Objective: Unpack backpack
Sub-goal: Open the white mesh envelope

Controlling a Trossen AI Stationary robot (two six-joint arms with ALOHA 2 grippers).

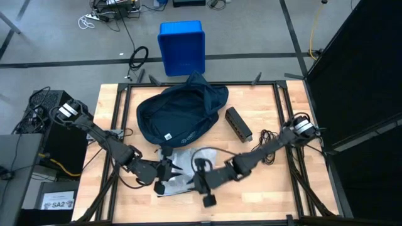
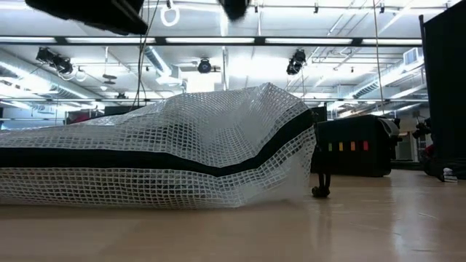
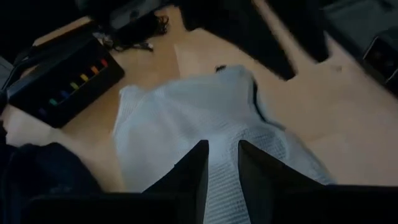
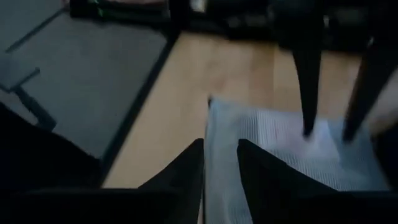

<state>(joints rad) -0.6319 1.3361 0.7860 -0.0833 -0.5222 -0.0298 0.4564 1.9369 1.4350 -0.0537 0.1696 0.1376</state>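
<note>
Your backpack (image 1: 181, 113) lies slumped near the table's (image 1: 264, 188) far edge, about midway along it: soft, rounded navy fabric, its mouth gaping, a small white label on the near side. Just in front of it, toward the near edge, a white mesh pouch (image 1: 179, 172) lies flat. The low view gives you its texture: a woven grid of translucent plastic with a dark band running through it (image 2: 218, 145), rumpled into a ridge.

Your left gripper (image 1: 164, 177) is raised above the pouch's left side. In its wrist view the fingers (image 3: 193, 174) stand close together with only a thin slit between them, hovering above the mesh. Your right gripper (image 1: 202, 182) is high above the pouch's middle, toward its near edge; its fingers (image 4: 186, 168) are likewise nearly together, with the pouch below them.

To the right of the backpack you have a rigid black rectangular box (image 1: 239, 123). Only the left wrist view and the low view show its row of coloured marks (image 3: 78, 84). Beyond the table's far edge a bright blue plastic bin (image 1: 182, 47) stands on the floor.
</note>
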